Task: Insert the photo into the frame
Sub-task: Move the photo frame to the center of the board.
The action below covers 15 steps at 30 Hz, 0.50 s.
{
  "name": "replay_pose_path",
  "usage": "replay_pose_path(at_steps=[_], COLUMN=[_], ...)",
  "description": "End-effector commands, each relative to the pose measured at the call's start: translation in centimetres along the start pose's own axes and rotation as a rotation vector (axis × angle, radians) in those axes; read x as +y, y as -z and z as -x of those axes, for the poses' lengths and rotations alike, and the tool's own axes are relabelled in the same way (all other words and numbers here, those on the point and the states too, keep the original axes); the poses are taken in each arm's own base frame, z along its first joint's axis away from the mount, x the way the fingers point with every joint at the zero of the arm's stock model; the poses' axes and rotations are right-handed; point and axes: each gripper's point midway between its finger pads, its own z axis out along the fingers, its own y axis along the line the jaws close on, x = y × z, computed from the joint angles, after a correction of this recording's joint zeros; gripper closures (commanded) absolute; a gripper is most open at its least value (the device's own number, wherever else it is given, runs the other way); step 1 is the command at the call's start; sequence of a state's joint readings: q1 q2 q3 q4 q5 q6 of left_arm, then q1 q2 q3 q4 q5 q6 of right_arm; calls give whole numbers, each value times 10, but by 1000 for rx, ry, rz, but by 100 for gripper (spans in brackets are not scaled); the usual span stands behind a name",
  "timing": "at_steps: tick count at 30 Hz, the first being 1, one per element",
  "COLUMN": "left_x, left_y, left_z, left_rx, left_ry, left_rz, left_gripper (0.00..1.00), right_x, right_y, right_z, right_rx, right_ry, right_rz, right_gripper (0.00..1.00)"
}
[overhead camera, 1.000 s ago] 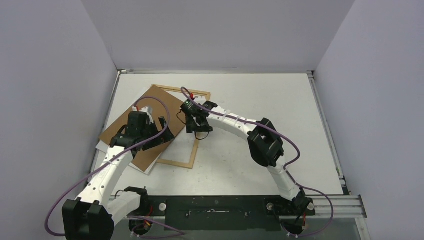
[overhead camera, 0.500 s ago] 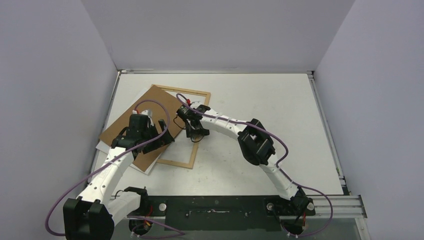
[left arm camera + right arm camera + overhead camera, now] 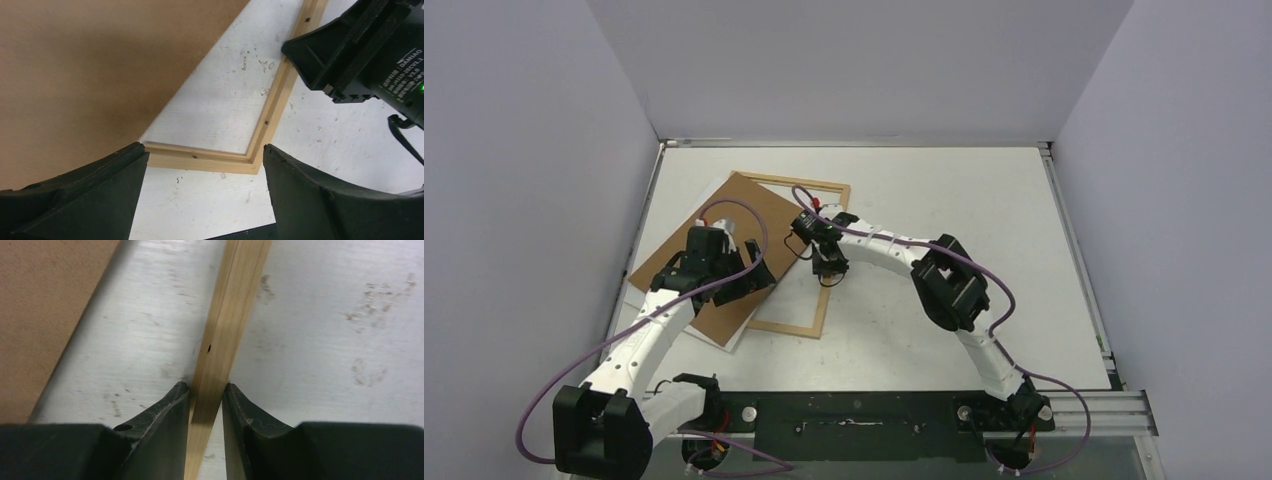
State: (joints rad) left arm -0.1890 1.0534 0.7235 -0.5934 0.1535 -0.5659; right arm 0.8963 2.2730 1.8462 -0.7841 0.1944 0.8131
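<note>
My right gripper [image 3: 206,390] pinches the right-hand strip of the wooden frame [image 3: 235,300], a finger pressed to each side. The frame lies flat on the white table [image 3: 944,190], partly under the brown hardboard panel [image 3: 724,205]. My left gripper [image 3: 205,155] hangs wide open above the brown panel, near its right edge. Only a white edge of the photo [image 3: 709,335] shows from under the panel.

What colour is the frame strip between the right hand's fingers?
Pale natural wood; the frame shows best in the right wrist view.

The backing panel [image 3: 724,215] is overlapping the left half of the frame [image 3: 784,328]; the right claw [image 3: 206,390] is straddling its right strip.
</note>
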Motion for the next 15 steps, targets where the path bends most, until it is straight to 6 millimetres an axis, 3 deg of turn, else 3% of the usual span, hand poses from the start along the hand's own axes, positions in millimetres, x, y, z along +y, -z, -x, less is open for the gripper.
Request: replay_pose_path(at_steps=[1,7,15], left_x=[-16,-20,-25], left_y=[10,5,-16], left_z=[24,33,42], left_rx=[-71,-59,-20], left_ry=[-87,-202,-244], left_rz=[-30,49,149], left_gripper=[16,15,15], right_x=[-56,-113,-211], right_y=[25,37,44], right_z=[14,10,5], right_rx=[-13,-1,-14], right_ry=[14,-5,-84], right_rz=[-73,-97,-183], right_gripper=[87,87,86])
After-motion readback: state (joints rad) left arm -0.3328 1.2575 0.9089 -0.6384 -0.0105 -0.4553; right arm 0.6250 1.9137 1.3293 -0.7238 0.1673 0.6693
